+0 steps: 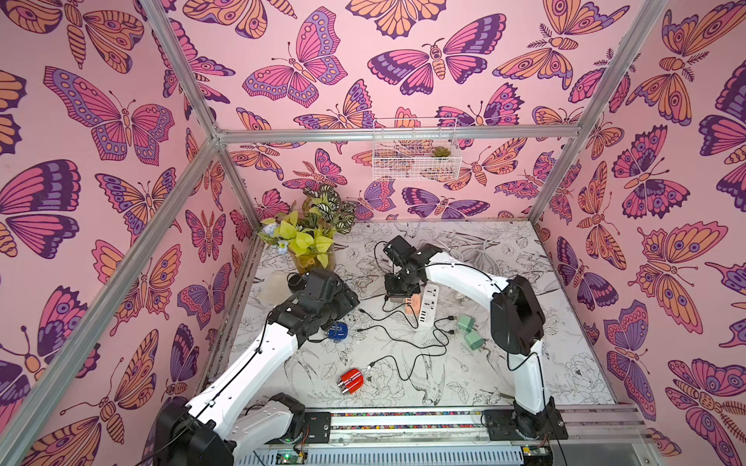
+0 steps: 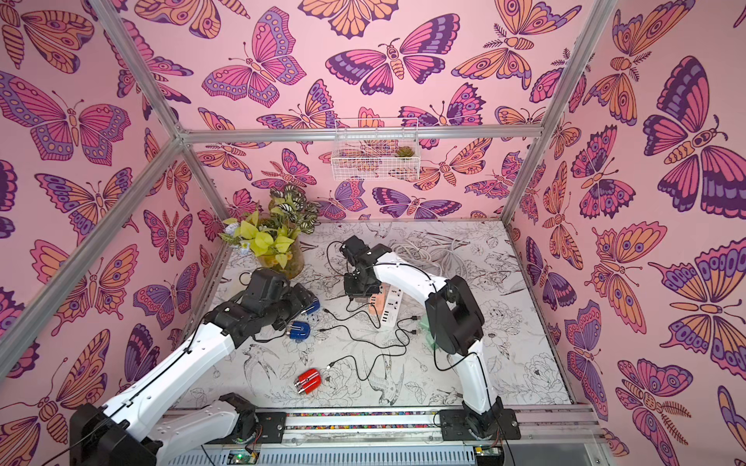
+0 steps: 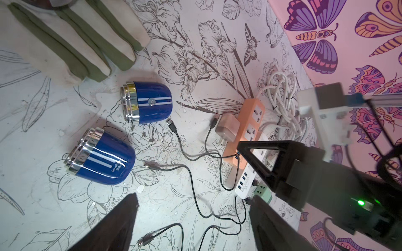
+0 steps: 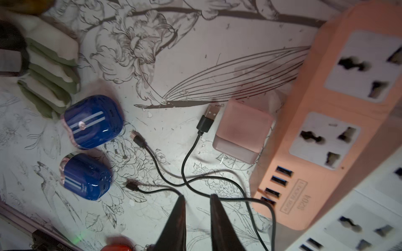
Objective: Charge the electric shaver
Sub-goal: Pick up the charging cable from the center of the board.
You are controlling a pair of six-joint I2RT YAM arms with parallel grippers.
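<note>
Found two blue shavers lying unplugged toward the left edge of the surface, cable ends just beside them, so held the left gripper wide open overhead, seemingly to grab one, and poised the right gripper, narrowly open and empty, over the crossing cables.

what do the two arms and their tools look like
The left arm and right arm match: smooth white shell links joined by bulky black joint housings, with thin black cables running along the white parts. The left tool and right tool each have two dark fingers tapering to points.
</note>
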